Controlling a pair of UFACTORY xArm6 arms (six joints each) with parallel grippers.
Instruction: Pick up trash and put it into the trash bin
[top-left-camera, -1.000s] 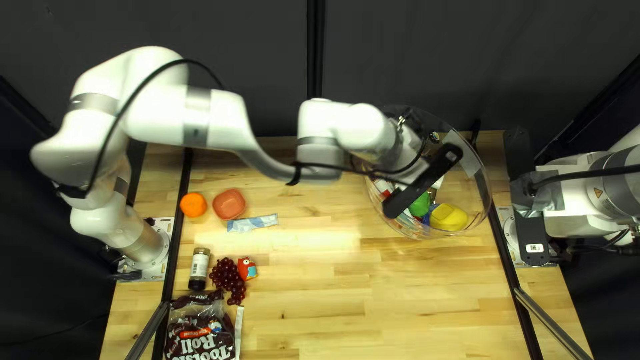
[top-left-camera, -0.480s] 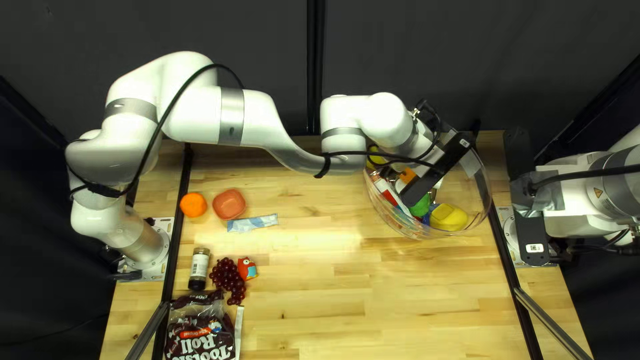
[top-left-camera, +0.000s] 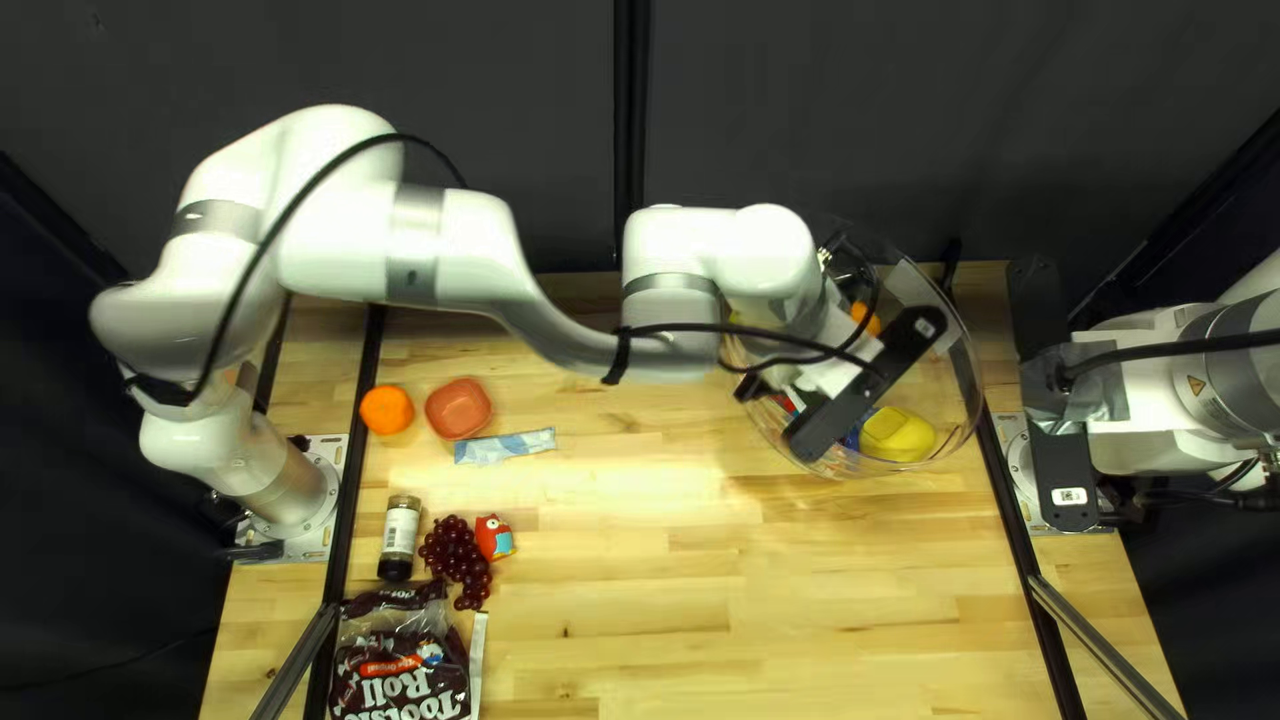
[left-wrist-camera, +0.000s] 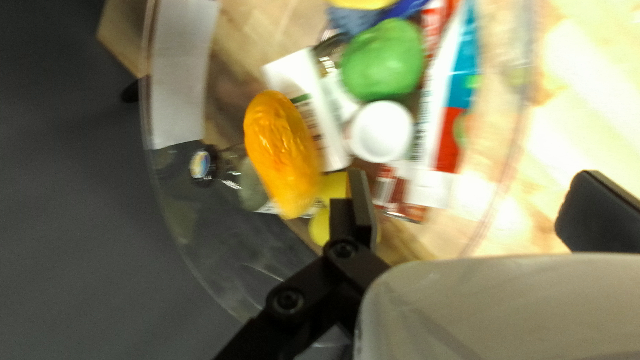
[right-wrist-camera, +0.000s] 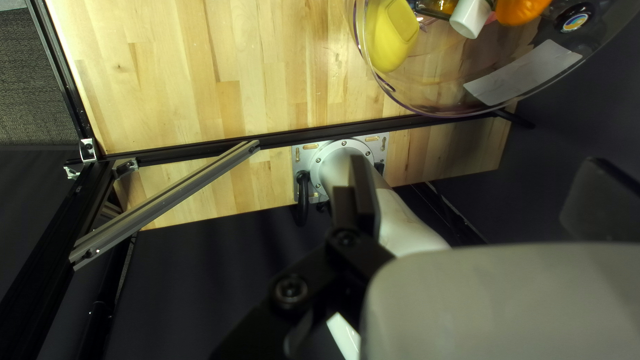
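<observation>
Over the clear round bin (top-left-camera: pixel 978 395), my left gripper (top-left-camera: pixel 758 387) reaches down from the back. In the left wrist view my left gripper (left-wrist-camera: pixel 475 207) is open, its fingers wide apart with nothing touching both. A crinkled orange item (left-wrist-camera: pixel 280 150) lies over the bin's contents beside one finger; whether it rests on them is unclear. Inside are a green lump (left-wrist-camera: pixel 383 60), a white cap (left-wrist-camera: pixel 381 131) and a red-blue-white tube (left-wrist-camera: pixel 453 87). My right gripper (top-left-camera: pixel 1060 440) hangs at the table's right edge; in its wrist view the right gripper (right-wrist-camera: pixel 473 200) is open and holds nothing.
On the table's left side are an orange (top-left-camera: pixel 387 410), a red dish (top-left-camera: pixel 458 408), a blue-white wrapper (top-left-camera: pixel 504 446), a spice jar (top-left-camera: pixel 399 534), grapes (top-left-camera: pixel 454 554), a red toy bird (top-left-camera: pixel 494 538) and a candy bag (top-left-camera: pixel 400 667). Black rails run along both sides.
My left arm swung right, then slightly back left and nearer the table's front edge. The orange item, lately under the wrist, now shows farther right. The right arm is unmoved.
</observation>
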